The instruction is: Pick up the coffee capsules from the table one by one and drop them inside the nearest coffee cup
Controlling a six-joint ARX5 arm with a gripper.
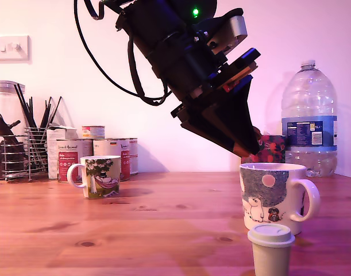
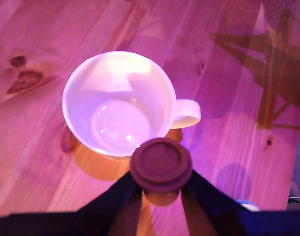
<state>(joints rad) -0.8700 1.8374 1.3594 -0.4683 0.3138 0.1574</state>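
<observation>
**A:** Two capsules show, I think. One brown capsule [image 2: 160,164] sits pinched between the fingers of the gripper [image 2: 160,186], held over the near edge of the coffee cup [image 2: 119,102], whose inside looks bare. The other, a pale grey-green capsule [image 1: 271,248], stands on the table [image 1: 135,230] at the near right of the exterior view, just in front of that same cup [image 1: 273,195].

**B:** How would you expect them to handle?

**A:** Light, I'd judge, with a thin wall that could dent if squeezed hard. The tapered body is probably smooth, so it might slide downward out of a loose pinch. The wide flat rim is the stiffest part; gripping just under it, as the wrist view shows, lets the rim rest on the fingers. The cup is heavy enough not to budge when something that light falls in.

**B:** Any writing worth noting?

**A:** Little. The big water bottle [image 1: 309,118] at far right has a blue label with small print I can't make out. The tins [image 1: 97,152] at far left carry red labels, also too small. The smaller mug [image 1: 99,176] shows only a picture.
</observation>
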